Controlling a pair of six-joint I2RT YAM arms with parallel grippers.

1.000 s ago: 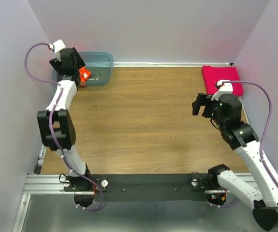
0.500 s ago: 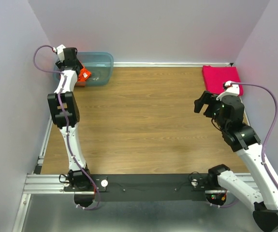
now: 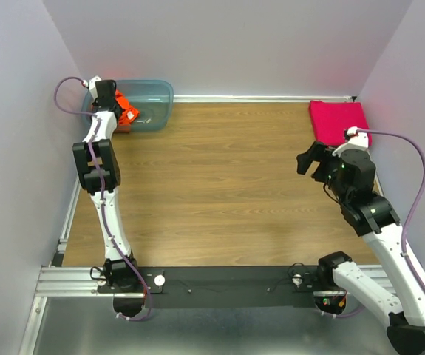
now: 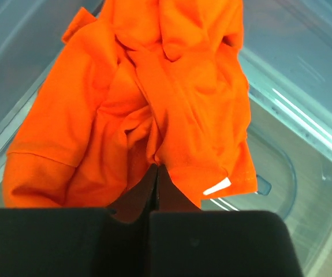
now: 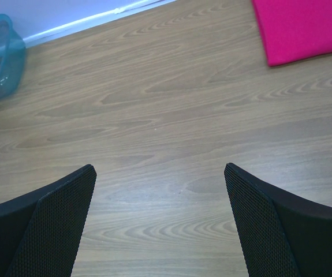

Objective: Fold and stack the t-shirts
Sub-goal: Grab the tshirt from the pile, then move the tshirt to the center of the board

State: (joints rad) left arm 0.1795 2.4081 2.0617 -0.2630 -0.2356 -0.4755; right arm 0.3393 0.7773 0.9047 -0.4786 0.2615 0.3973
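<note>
A crumpled bright orange t-shirt [image 4: 154,98] lies in the translucent blue-green tub [image 4: 304,86]; from above the orange t-shirt [image 3: 127,111] shows at the tub's left end. My left gripper [image 4: 157,168] is down in the tub, shut on a fold of the orange cloth. From above, most of the left gripper [image 3: 109,96] is hidden by its wrist. The magenta-pink t-shirt [image 3: 338,120], folded square, lies at the table's far right; the pink t-shirt [image 5: 304,26] also shows at top right in the right wrist view. My right gripper [image 5: 160,179] hangs open above bare wood, well short of it.
The tub [image 3: 149,103] stands in the far left corner against the wall. Walls close in the table [image 3: 227,185] at the back and on both sides. In the right wrist view the tub [image 5: 1,57] sits at the far left.
My left arm reached further into the tub and its gripper closed from wide open onto the orange t-shirt. The right arm shifted slightly; its gripper stayed open.
</note>
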